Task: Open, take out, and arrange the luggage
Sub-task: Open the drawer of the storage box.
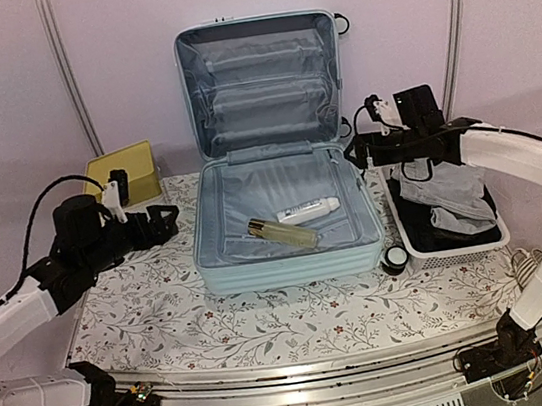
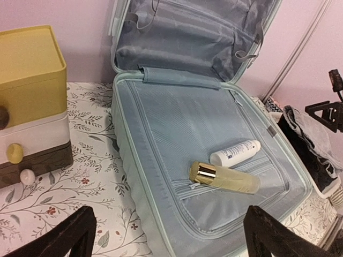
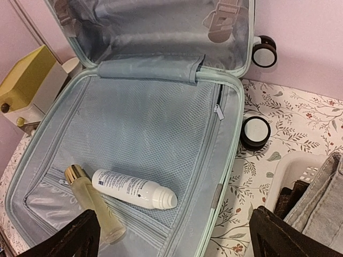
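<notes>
The pale mint-blue luggage (image 1: 290, 269) lies open in the middle of the table, its lid upright against the back wall. On its grey lining (image 2: 161, 128) lie a white bottle (image 1: 307, 210) and a yellowish gold-capped bottle (image 1: 282, 233). Both show in the left wrist view, white (image 2: 235, 152) and yellow (image 2: 225, 178), and in the right wrist view, white (image 3: 134, 188) and yellow (image 3: 96, 209). My left gripper (image 1: 165, 221) is open and empty, left of the luggage. My right gripper (image 1: 357, 151) is open and empty, at the luggage's right rear corner.
A yellow-topped drawer box (image 1: 125, 173) stands at the back left. A white lattice basket (image 1: 457, 251) with dark and grey clothes stands right of the luggage. A small round black luggage wheel sits between them at the front. A floral cloth covers the table.
</notes>
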Tool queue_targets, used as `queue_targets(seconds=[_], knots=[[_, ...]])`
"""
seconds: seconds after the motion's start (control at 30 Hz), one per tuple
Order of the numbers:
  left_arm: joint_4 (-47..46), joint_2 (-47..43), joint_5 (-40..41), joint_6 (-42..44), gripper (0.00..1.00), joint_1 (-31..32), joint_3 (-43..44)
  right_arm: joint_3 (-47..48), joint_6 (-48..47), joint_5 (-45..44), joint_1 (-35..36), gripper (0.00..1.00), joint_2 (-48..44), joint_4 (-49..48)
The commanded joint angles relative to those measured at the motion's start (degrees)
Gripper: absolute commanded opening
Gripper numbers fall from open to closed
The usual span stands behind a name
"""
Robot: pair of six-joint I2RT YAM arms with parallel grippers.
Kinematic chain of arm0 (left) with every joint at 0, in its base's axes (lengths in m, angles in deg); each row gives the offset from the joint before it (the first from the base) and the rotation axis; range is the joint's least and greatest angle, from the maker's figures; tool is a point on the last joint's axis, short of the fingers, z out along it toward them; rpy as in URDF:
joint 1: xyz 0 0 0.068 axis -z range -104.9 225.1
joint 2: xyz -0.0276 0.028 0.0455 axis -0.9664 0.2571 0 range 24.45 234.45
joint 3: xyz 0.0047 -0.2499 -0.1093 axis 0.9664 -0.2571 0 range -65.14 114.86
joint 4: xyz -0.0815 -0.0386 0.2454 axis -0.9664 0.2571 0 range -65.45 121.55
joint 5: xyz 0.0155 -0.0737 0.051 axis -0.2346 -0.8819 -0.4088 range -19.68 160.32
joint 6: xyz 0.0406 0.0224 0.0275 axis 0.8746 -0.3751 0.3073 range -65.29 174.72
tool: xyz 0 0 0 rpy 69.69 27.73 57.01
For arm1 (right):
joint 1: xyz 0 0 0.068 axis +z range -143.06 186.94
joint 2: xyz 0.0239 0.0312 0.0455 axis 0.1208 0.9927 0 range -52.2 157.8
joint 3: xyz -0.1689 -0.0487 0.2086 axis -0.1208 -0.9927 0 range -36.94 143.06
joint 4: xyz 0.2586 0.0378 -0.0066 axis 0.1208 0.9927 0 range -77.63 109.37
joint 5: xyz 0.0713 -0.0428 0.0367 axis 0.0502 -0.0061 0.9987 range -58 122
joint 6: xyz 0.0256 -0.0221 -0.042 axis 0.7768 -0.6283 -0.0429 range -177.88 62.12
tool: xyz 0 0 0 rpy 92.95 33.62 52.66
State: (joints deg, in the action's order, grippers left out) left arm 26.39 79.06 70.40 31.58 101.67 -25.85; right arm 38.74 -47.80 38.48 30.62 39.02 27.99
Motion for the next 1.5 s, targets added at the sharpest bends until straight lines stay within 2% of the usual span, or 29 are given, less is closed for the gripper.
queue_targets(seconds=[0.0, 0.2, 0.57, 0.73, 0.9, 1.0, 1.27, 1.4, 1.47], knots=[[-2.2, -5.8, 2.8, 1.4, 0.98, 0.0, -5.8, -9.2, -1.3, 1.3, 0.2, 0.99, -9.2, -11.6], [-3.0, -10.6, 4.5, 0.8, 0.98, -0.3, -8.9, -19.2, -1.7, -1.0, 0.2, 0.99, -18.1, -19.5], [-2.1, -10.2, 5.8, -2.4, 0.98, -1.3, -10.8, -30.4, 0.3, -7.7, 0.3, 0.99, -24.9, -24.6], [-4.6, -12.0, 5.1, -5.1, 0.98, -1.3, -14.9, -39.3, -1.4, -8.3, 0.3, 0.99, -29.0, -33.3], [-5.6, -12.5, 2.7, -8.6, 0.98, -3.2, -17.1, -42.0, -2.2, -6.9, 0.2, 0.99, -30.0, -34.9], [-6.8, -12.2, -1.7, -11.1, 0.98, -7.3, -18.5, -42.2, -2.2, -6.1, 0.2, 0.99, -29.7, -34.9], [-17.0, -12.0, -19.6, -20.7, 0.97, -25.9, -24.4, -42.2, -3.1, -3.4, 0.3, 0.99, -29.6, -35.1], [-27.5, -5.8, -30.1, -28.1, 0.87, -35.7, -26.8, -42.4, -3.5, -1.9, 0.3, 0.99, -29.6, -35.6], [-33.5, -0.5, -34.1, -30.3, 0.79, -39.1, -27.0, -42.6, -3.6, -1.6, 0.3, 0.99, -29.6, -36.0]])
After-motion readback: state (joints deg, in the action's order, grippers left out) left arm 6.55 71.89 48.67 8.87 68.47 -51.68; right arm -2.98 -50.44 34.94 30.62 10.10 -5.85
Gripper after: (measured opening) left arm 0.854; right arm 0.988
